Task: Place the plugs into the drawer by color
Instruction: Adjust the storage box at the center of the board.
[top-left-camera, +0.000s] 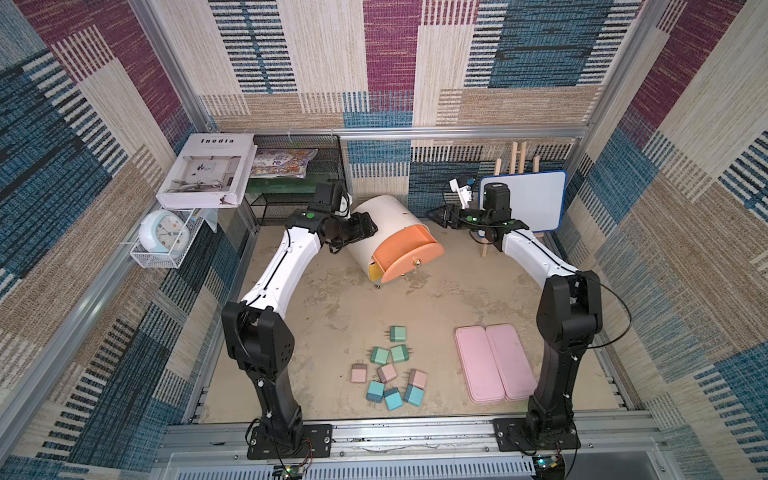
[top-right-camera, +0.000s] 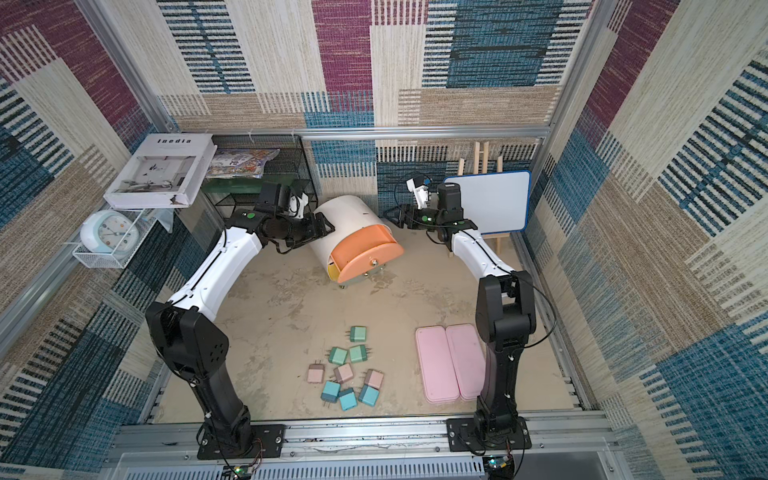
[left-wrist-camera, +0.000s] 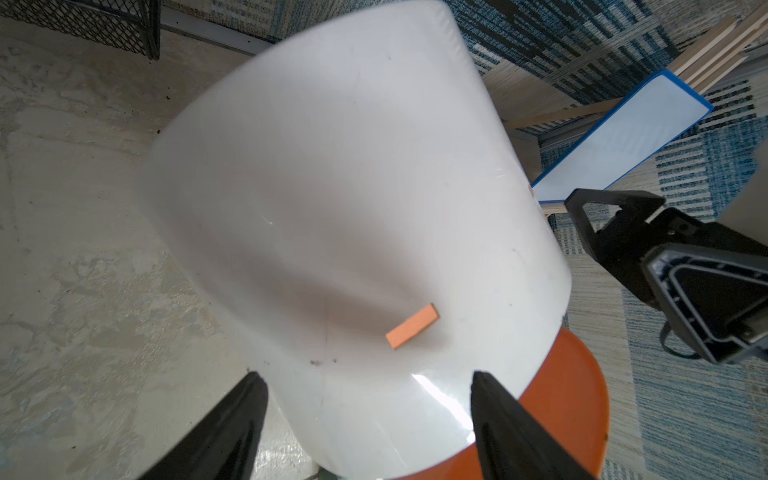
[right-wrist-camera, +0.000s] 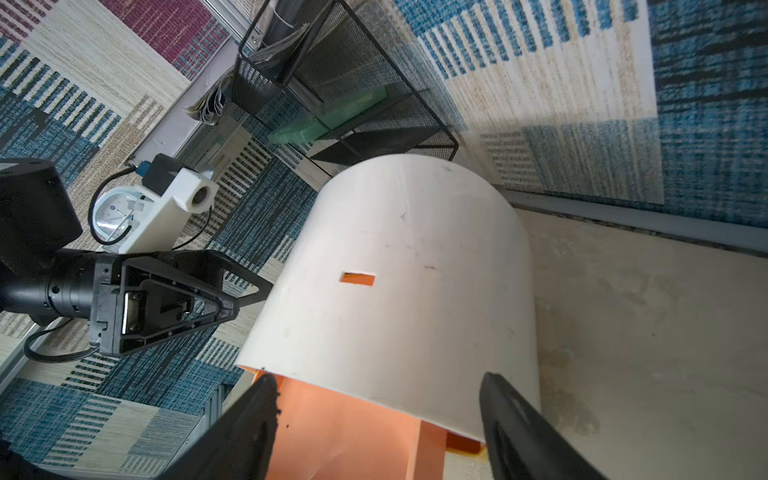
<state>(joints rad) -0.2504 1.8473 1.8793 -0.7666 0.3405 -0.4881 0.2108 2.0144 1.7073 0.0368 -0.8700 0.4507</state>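
Left hand (top-left-camera: 370, 226) beside white drum drawer (top-left-camera: 386, 220), peach front (top-left-camera: 411, 262) open.

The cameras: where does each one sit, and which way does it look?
Both top views: high over the front edge, looking down on the table, plugs and drawer cabinet; both arms show whole.
Left wrist: on the left arm, facing the cabinet's white shell; the open left gripper shows.
Right wrist: on the right arm, facing that shell from the opposite side; the open right gripper shows.
Shared: each wrist view also catches the other arm's gripper beside the cabinet.
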